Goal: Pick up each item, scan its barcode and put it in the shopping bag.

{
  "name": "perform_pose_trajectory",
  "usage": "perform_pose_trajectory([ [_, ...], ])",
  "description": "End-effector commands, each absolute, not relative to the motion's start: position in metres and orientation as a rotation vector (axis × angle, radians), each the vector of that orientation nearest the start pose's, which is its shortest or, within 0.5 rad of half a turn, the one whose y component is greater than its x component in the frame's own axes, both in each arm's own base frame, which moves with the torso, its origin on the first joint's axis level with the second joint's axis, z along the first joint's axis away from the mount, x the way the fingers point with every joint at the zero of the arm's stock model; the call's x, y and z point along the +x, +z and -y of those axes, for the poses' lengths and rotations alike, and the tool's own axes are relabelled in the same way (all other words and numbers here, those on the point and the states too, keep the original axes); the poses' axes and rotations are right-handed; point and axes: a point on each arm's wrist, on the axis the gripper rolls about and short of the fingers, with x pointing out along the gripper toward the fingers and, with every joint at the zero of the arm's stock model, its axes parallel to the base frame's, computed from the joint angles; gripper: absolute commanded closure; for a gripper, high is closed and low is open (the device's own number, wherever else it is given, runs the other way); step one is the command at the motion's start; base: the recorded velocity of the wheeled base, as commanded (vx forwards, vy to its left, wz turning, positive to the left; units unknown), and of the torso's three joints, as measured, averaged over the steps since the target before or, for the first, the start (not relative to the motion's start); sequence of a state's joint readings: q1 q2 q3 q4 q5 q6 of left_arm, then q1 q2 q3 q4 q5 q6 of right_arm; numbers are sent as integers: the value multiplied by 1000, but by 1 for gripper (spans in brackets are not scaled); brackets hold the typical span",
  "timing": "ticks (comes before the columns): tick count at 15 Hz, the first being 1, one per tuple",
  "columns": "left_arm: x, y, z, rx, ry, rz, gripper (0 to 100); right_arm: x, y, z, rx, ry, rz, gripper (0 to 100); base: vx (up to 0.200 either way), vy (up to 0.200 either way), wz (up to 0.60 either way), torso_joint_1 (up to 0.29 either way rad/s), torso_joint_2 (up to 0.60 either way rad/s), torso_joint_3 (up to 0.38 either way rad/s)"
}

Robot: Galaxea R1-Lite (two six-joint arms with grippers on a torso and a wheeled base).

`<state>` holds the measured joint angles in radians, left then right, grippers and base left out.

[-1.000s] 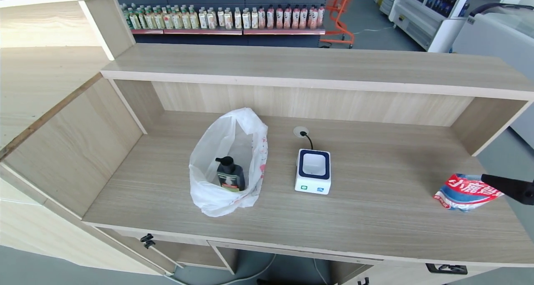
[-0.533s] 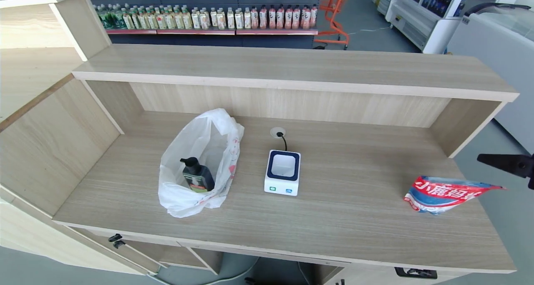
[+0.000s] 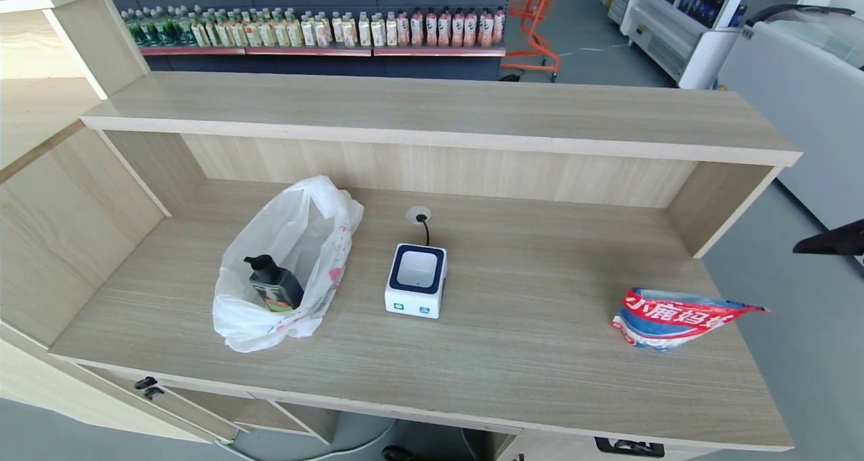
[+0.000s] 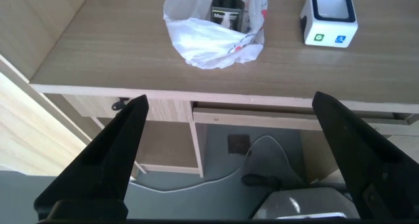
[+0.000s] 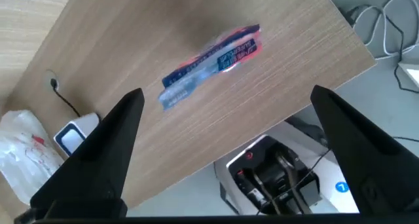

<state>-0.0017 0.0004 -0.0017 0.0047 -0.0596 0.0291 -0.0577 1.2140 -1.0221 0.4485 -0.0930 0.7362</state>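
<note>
On the tabletop the shopping bag is set to the left, with a bottle standing in it; the scanner is placed near its right side, and the snack packet is laid well apart, near the right edge

Left end effector: 2 matte black fingers seen, broad at base, tapered to blunt tips, inner faces flat. Right end effector: built alike, 2 black wedge-shaped fingers, plain surfaces, edges straight.
</note>
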Motion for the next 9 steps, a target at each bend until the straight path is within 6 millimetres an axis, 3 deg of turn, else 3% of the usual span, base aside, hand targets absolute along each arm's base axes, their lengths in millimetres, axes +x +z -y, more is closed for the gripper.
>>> perform_pose_trajectory([
  [1,-23,75,1,29,-61,-4,0,187,261,13,736,-429,-606,0,0,0,0,0,0,0],
  [9,-23,75,1,29,-61,-4,0,244,199,18,770,-740,-754,0,0,0,0,0,0,0],
])
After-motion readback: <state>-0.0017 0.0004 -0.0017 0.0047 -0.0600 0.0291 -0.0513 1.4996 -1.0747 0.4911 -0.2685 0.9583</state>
